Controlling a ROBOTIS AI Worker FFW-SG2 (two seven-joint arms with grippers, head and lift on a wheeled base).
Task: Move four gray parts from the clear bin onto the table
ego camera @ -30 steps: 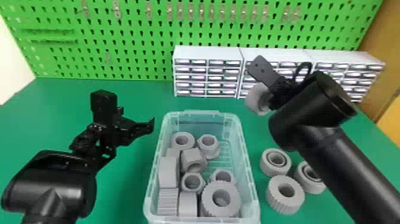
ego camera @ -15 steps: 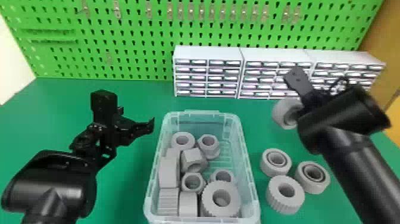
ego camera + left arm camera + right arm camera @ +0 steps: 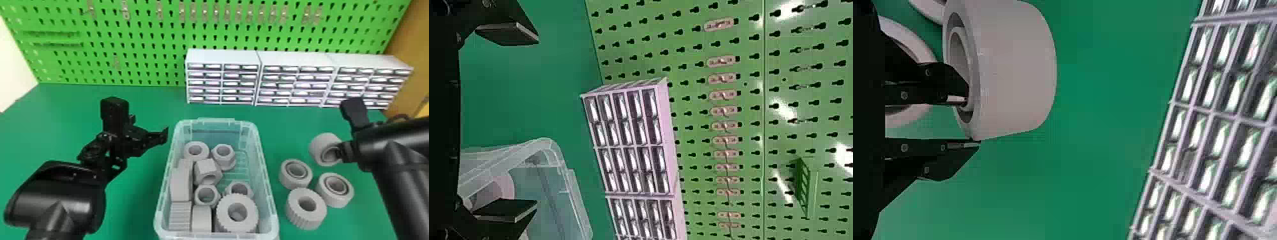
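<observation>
Several gray parts (image 3: 237, 213) lie in the clear bin (image 3: 269, 194). On the table right of it stand three more: a ribbed one (image 3: 305, 208) and two smooth rings (image 3: 296, 174) (image 3: 335, 189). My right gripper (image 3: 340, 152) is behind these, shut on the wall of a fourth gray ring (image 3: 323, 147). In the right wrist view my right gripper (image 3: 972, 122) has one finger inside the hole of the held ring (image 3: 1015, 70) and one outside. My left gripper (image 3: 149, 135) is parked left of the bin; in the left wrist view the left gripper (image 3: 507, 121) stands open and empty.
White drawer cabinets (image 3: 223, 57) line the back of the green table (image 3: 134, 204), in front of the green pegboard (image 3: 143, 38). The bin's wall rises between my left gripper and the gray parts on the right.
My right gripper has moved to the right and nearer the robot, lower in the head view, carrying the gray ring along. The left arm has kept still.
</observation>
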